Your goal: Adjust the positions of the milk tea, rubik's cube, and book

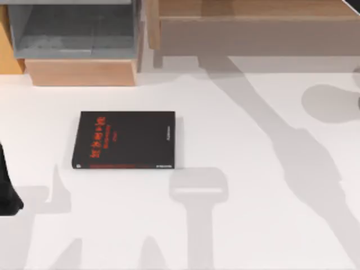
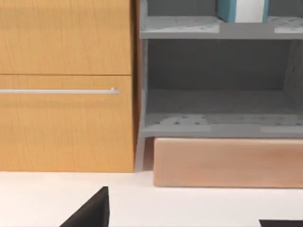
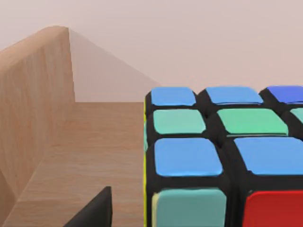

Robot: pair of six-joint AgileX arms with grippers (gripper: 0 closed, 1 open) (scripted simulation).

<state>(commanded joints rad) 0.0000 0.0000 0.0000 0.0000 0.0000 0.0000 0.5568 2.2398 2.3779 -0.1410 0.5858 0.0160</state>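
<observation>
The book (image 1: 124,139) lay flat on the white table (image 1: 253,197), left of centre in the top view, black cover up, with red lettering toward its left end and along its near edge. It stood well clear of the furniture at the back. By the look of it, it had not yet been put away.

The rubik's cube (image 3: 222,161) sat close before the right wrist camera, resting on a wooden tray (image 3: 71,156) with a raised, round-cornered side wall. Its facing squares were blue, teal, green and one red, set in a black frame, with a yellow sliver along one edge. I judged the cube delivered to its wooden surface or about to be. One dark finger (image 3: 94,210) of the right gripper showed beside the cube, apart from it; whether that gripper was wide or narrow could not be told.

The left arm (image 1: 7,191) stood at the table's left edge. Its wrist camera faced a wooden cabinet (image 2: 66,85) with a thin metal handle (image 2: 59,91) and a grey perforated shelf unit (image 2: 222,123) on a pale wooden base (image 2: 227,163). A teal-and-white object (image 2: 242,10), possibly the milk tea, stood on the upper shelf. Two dark fingertips (image 2: 92,210) stood far apart, so those jaws were wide and held nothing.

The book appeared to be the remaining item.
</observation>
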